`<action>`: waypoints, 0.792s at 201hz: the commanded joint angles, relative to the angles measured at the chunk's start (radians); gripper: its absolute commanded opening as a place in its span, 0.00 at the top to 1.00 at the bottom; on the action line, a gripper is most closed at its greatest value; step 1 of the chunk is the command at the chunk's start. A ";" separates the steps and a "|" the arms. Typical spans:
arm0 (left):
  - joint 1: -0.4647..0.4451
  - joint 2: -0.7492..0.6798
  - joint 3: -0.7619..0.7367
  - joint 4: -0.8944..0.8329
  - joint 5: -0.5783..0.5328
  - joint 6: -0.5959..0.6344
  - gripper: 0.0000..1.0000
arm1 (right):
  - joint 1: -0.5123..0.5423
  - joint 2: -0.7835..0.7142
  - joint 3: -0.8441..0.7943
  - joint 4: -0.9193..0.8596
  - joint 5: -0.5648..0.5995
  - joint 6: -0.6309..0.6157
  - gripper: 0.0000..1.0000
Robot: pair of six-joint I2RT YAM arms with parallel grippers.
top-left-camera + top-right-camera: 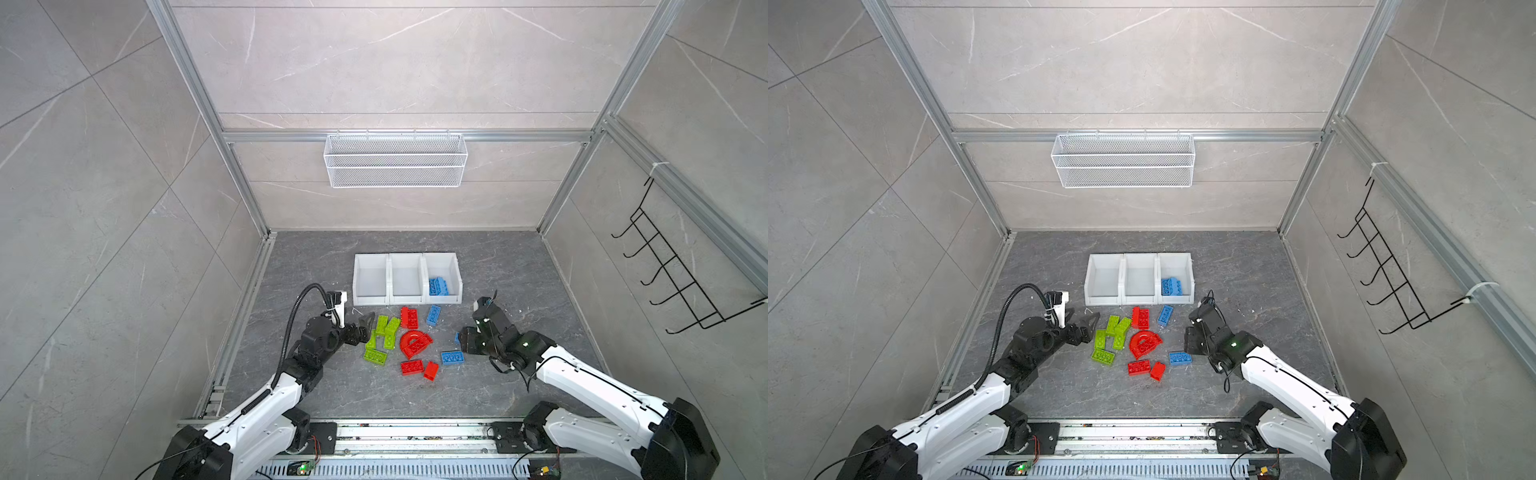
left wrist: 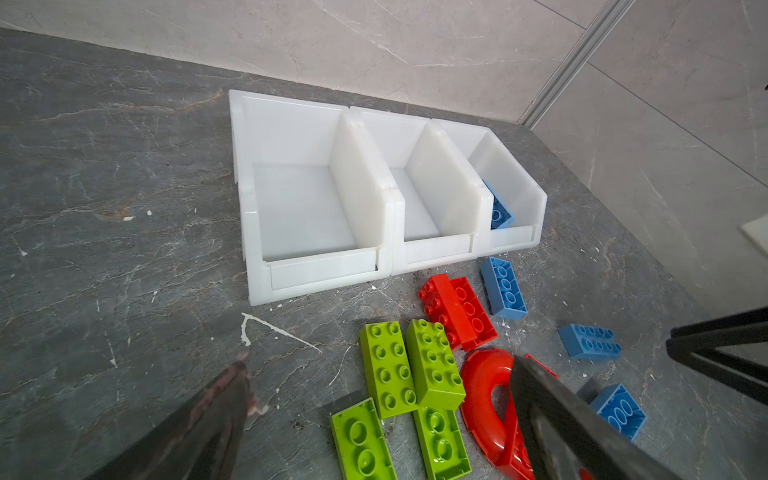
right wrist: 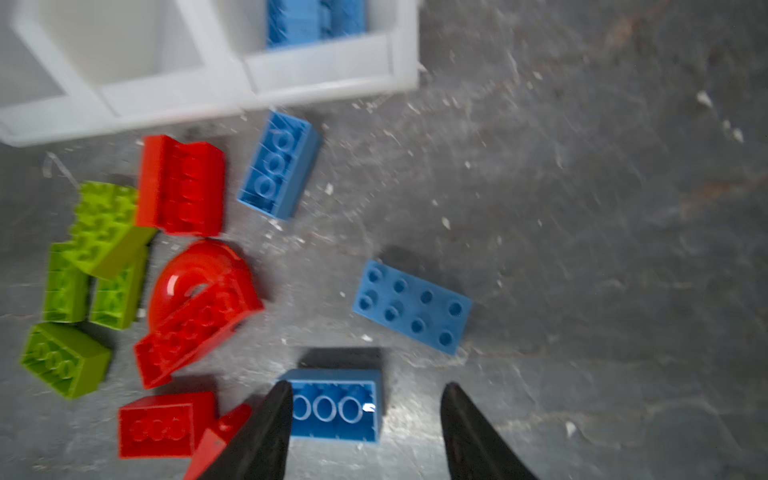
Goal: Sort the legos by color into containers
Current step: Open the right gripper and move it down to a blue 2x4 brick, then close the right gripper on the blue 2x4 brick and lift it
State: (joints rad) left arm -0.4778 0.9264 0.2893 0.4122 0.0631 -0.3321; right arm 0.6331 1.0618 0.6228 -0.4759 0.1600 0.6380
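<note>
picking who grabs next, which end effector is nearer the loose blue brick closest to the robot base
Right. The right end effector hovers open at the blue brick; the left end effector is on the far side, beside the green bricks.

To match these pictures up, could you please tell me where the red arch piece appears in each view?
In a top view: red arch piece mid-pile, green bricks on its left.
In a top view: red arch piece, same spot.
Left wrist: red arch piece beside the green bricks.
Right wrist: red arch piece between green bricks and studs-up blue brick.
Shared landmark: white bin holding blue bricks, in all four.
</note>
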 commanded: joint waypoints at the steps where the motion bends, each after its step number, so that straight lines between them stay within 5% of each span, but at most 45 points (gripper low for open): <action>1: -0.002 0.005 0.015 0.060 0.024 -0.014 0.00 | 0.021 -0.005 -0.016 -0.024 0.099 0.117 0.40; 101: -0.002 -0.036 -0.008 0.036 -0.042 0.028 0.01 | 0.040 0.282 -0.017 0.231 0.128 0.198 0.32; 159: -0.002 -0.034 0.002 0.025 -0.037 0.025 0.00 | 0.044 0.400 0.082 0.151 0.163 0.165 0.28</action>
State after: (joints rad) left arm -0.4782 0.9062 0.2867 0.4118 0.0315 -0.3237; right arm 0.6697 1.4101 0.6373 -0.2794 0.2798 0.8051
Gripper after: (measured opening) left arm 0.996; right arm 0.710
